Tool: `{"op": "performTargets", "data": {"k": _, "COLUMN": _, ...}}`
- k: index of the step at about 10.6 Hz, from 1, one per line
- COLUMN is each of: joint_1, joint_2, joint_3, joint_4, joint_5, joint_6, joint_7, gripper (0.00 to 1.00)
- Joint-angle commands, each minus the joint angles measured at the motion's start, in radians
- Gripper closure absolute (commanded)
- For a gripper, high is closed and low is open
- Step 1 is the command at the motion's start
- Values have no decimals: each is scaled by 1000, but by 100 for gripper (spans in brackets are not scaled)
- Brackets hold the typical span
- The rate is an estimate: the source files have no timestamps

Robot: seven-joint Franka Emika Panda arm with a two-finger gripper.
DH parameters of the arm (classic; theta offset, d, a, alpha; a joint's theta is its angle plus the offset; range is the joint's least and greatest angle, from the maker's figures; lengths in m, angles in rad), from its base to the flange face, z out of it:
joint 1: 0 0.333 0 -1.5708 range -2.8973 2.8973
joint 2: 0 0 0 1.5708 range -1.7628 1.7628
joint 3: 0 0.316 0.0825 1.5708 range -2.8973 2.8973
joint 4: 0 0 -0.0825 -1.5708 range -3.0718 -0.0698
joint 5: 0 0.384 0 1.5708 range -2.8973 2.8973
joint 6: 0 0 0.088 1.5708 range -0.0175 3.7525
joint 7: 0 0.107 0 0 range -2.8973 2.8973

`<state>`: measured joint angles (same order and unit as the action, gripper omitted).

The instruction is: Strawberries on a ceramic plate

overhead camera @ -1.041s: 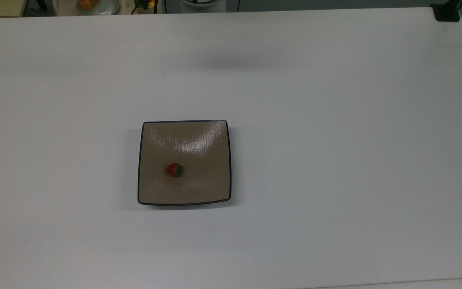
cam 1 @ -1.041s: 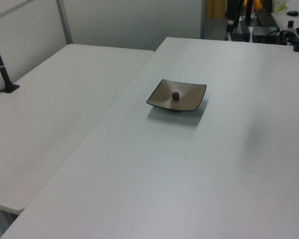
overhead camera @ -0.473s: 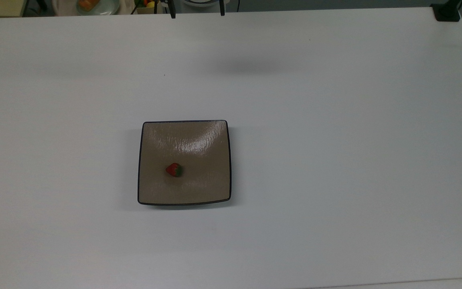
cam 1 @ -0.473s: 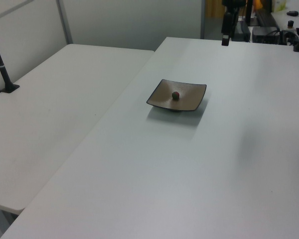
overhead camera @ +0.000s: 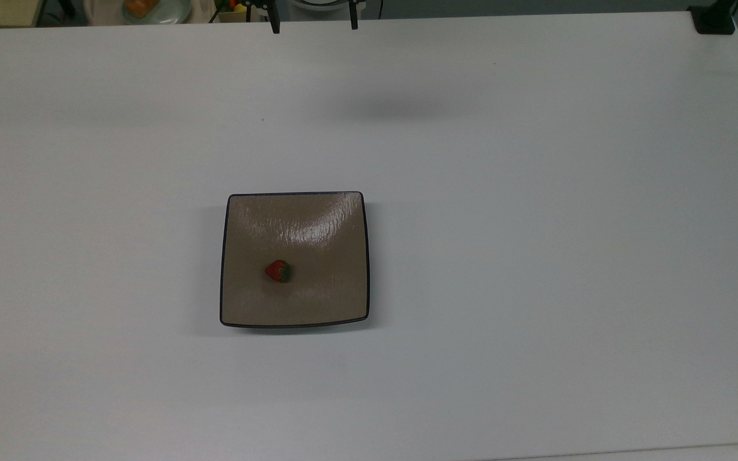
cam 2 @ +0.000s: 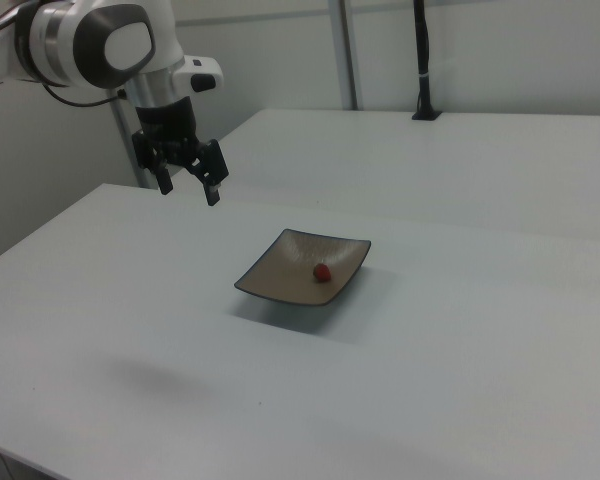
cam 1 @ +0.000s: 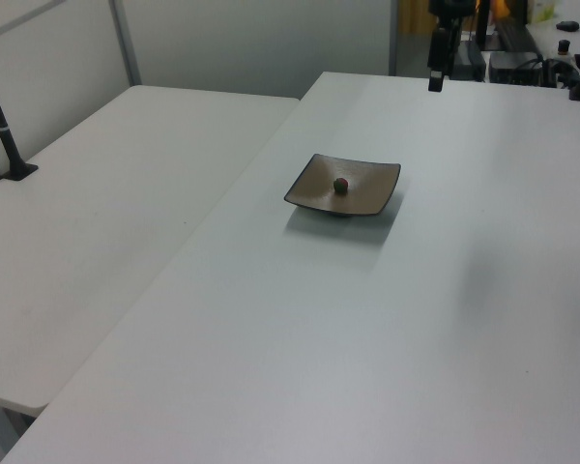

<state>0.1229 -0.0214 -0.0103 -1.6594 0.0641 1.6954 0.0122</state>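
A small red strawberry (overhead camera: 277, 271) with a green cap lies on the square tan-brown ceramic plate (overhead camera: 318, 224), a little toward the top view's lower left of the plate's middle. It also shows as a red dot, the strawberry (cam 2: 322, 271), on the plate (cam 2: 280, 275) in the right view, and as the strawberry (cam 1: 340, 184) on the plate (cam 1: 367, 198) in the left view. My gripper (cam 2: 188, 188) hangs open and empty well above the table, apart from the plate, toward the right view's upper left. Its two dark fingertips (overhead camera: 274, 25) poke in at the top view's upper edge.
The plate rests on a broad white table (overhead camera: 535, 256). A second white table (cam 1: 97, 242) adjoins it on the left view's left. A black post (cam 2: 422, 60) stands on the far table. Clutter and a dish (overhead camera: 151, 9) lie beyond the top view's upper edge.
The gripper's fingers have come into the top view's upper edge and the left view's top, then shifted slightly. Strawberry and plate have not moved.
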Motion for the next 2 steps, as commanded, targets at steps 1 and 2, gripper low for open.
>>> {"op": "performTargets", "data": {"k": 1, "joint_1": 4, "joint_2": -11, "joint_3": -2, "joint_4": -17, "joint_5": -18, "joint_6": 26, "joint_7": -8, "gripper": 0}}
{"op": "performTargets", "data": {"k": 2, "joint_1": 4, "joint_2": -11, "joint_3": -2, "joint_4": -19, "joint_5": -18, "joint_6": 26, "joint_7": -8, "gripper": 0}}
